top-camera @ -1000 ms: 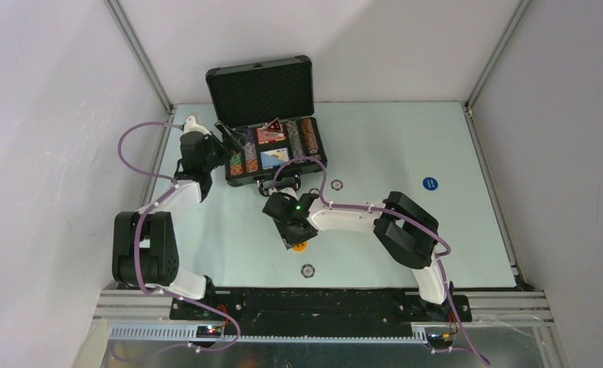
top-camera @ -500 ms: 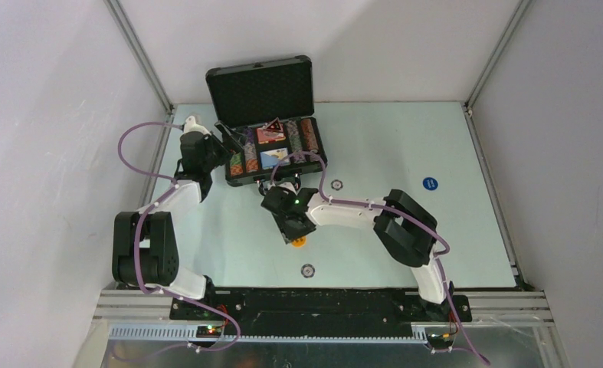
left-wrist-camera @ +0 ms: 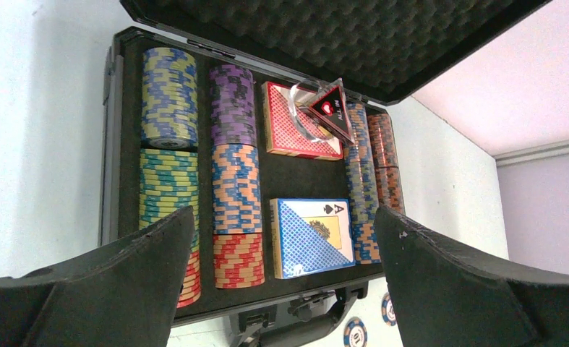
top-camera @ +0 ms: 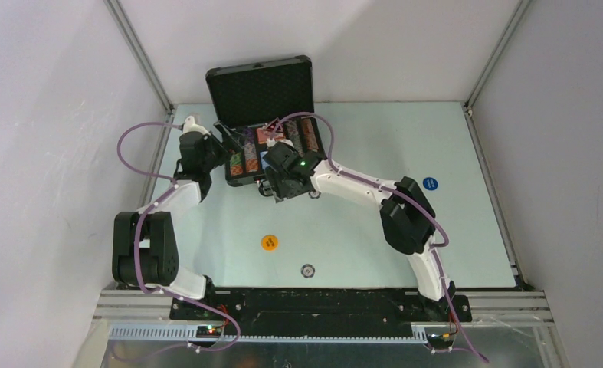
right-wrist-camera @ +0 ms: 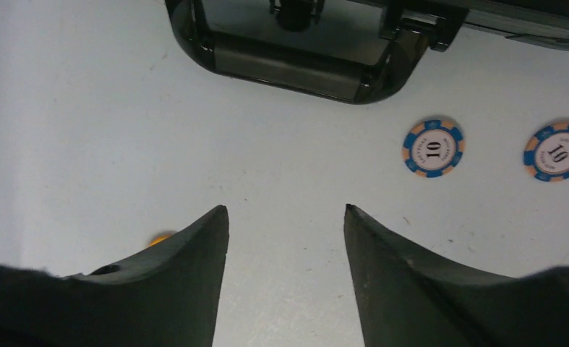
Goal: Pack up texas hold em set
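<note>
I am holding left jaws and right jaws open, empty. Right jaws are hovering by the handle (right-wrist-camera: 290,69) of the open briefcase (top-camera: 260,84). Two 10-chips (right-wrist-camera: 432,148) and an orange button (top-camera: 269,242) are lying outside the briefcase. Risk: snagging the handle, dragging the briefcase.

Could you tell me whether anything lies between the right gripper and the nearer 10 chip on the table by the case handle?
Nothing visible does. The right gripper is open, and only bare table separates it from the nearer 10 chip; the second 10 chip lies farther off.
</note>
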You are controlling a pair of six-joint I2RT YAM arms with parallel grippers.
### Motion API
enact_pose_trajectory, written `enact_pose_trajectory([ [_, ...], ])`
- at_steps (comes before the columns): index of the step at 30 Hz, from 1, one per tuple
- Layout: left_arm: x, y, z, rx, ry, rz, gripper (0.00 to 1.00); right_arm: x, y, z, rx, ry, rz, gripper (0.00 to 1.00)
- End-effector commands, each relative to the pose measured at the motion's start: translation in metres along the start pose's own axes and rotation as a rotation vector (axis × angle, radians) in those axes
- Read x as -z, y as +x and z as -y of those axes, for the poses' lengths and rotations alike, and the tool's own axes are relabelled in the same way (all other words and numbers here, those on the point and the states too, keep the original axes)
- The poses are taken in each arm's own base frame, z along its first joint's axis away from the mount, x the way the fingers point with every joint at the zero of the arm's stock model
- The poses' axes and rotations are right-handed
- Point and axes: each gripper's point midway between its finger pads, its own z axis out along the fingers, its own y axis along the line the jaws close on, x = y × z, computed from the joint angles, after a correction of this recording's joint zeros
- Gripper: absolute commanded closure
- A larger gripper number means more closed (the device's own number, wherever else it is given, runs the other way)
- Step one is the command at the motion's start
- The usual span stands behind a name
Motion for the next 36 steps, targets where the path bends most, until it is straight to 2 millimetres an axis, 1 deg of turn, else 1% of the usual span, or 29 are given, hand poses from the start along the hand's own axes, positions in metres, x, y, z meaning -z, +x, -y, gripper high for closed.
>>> enact_pose_trajectory([
  [1, 0.0, -0.032, 0.004, 0.011, 0.014, 0.074, 0.02, 0.0, 0.013, -0.011, 0.045, -0.021, -0.025, 0.32],
  [2, 0.001, -0.033, 0.003, 0.012, 0.012, 0.078, 0.02, -0.003, 0.022, -0.011, 0.039, -0.021, -0.042, 0.29],
  [4, 0.002, -0.035, 0.0, 0.016, 0.003, 0.083, 0.01, -0.004, 0.035, -0.02, 0.032, -0.043, -0.062, 0.27],
  [5, 0.003, -0.035, -0.002, 0.017, 0.0, 0.084, 0.02, -0.005, 0.039, -0.027, 0.034, -0.063, -0.066, 0.27],
  [6, 0.003, -0.037, -0.005, 0.02, -0.006, 0.088, 0.02, -0.007, 0.045, -0.029, 0.029, -0.065, -0.077, 0.26],
  [11, 0.009, -0.042, -0.019, 0.039, -0.034, 0.105, 0.02, -0.013, 0.068, -0.053, 0.044, -0.087, -0.107, 0.25],
  [13, 0.01, -0.043, -0.021, 0.043, -0.036, 0.107, 0.02, -0.017, 0.072, -0.06, 0.034, -0.073, -0.108, 0.24],
  [16, 0.01, -0.043, -0.022, 0.042, -0.037, 0.104, 0.02, -0.022, 0.074, -0.063, 0.028, -0.044, -0.092, 0.24],
  [19, 0.011, -0.043, -0.022, 0.042, -0.037, 0.106, 0.02, -0.026, 0.075, -0.071, 0.038, -0.066, -0.069, 0.23],
  [20, 0.011, -0.044, -0.024, 0.044, -0.04, 0.106, 0.02, -0.026, 0.078, -0.071, 0.041, -0.072, -0.071, 0.22],
  [21, 0.011, -0.044, -0.024, 0.044, -0.039, 0.107, 0.02, -0.026, 0.074, -0.078, 0.037, -0.097, -0.045, 0.21],
  [22, 0.012, -0.045, -0.025, 0.045, -0.043, 0.11, 0.02, -0.026, 0.079, -0.078, 0.035, -0.106, -0.047, 0.15],
  [23, 0.013, -0.046, -0.026, 0.046, -0.044, 0.112, 0.02, -0.027, 0.075, -0.084, 0.034, -0.131, -0.021, 0.12],
  [24, 0.013, -0.046, -0.027, 0.046, -0.046, 0.114, 0.02, -0.027, 0.078, -0.084, 0.044, -0.134, -0.017, 0.09],
  [26, 0.014, -0.046, -0.029, 0.048, -0.05, 0.114, 0.02, -0.028, 0.078, -0.086, 0.084, -0.117, 0.007, 0.07],
  [27, 0.014, -0.046, -0.03, 0.049, -0.05, 0.114, 0.02, -0.026, 0.075, -0.087, 0.105, -0.111, 0.011, 0.07],
  [28, 0.014, -0.046, -0.03, 0.05, -0.05, 0.114, 0.02, -0.029, 0.078, -0.087, 0.117, -0.098, 0.003, 0.07],
  [29, 0.014, -0.046, -0.03, 0.051, -0.05, 0.113, 0.02, -0.025, 0.076, -0.089, 0.122, -0.094, -0.01, 0.08],
  [30, 0.013, -0.046, -0.03, 0.052, -0.048, 0.112, 0.02, -0.03, 0.083, -0.089, 0.128, -0.089, -0.039, 0.08],
  [31, 0.014, -0.046, -0.03, 0.052, -0.049, 0.112, 0.02, -0.027, 0.084, -0.09, 0.131, -0.085, -0.06, 0.08],
  [32, 0.014, -0.046, -0.03, 0.052, -0.048, 0.111, 0.02, -0.03, 0.09, -0.091, 0.14, -0.084, -0.084, 0.09],
  [36, 0.014, -0.046, -0.031, 0.054, -0.05, 0.112, 0.02, -0.026, 0.101, -0.093, 0.159, -0.078, -0.13, 0.11],
])
